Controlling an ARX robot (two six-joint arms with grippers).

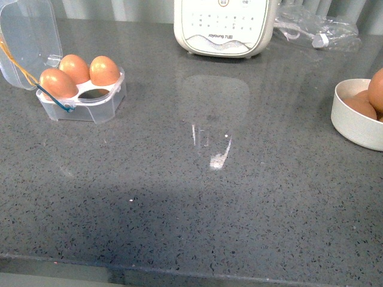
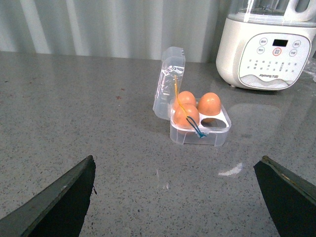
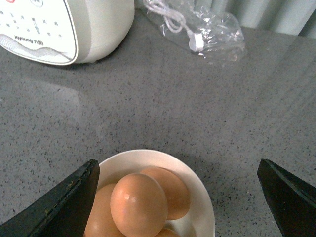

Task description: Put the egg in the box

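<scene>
Eggs (image 3: 175, 193) are lying heaped in a round white bowl (image 3: 153, 156) at the right edge of the grey speckled bench (image 1: 239, 209). The egg (image 3: 138, 205) on top of the pile is sitting nearest the right hand (image 3: 178, 162). That hand is hanging over the bowl with its two dark fingers (image 3: 69, 202) spread wide, one on each side, and it is touching nothing.

Over on the far left, the box (image 1: 84, 98) is standing with its clear lid (image 1: 27, 39) swung up on its left side. Three brown eggs (image 1: 75, 67) are filling three of its cells, while the near right cell (image 1: 93, 92) is lying bare. Yellow and blue bands (image 1: 57, 103) are trailing across the box's left corner.

The left hand (image 2: 176, 159) is facing the box from well apart, also gaping wide and gripping nothing.

At the far edge, a white kitchen appliance (image 1: 224, 27) is standing with its button panel facing me. Just to its right, a crumpled clear bag (image 1: 317, 30) is holding a white cable.
</scene>
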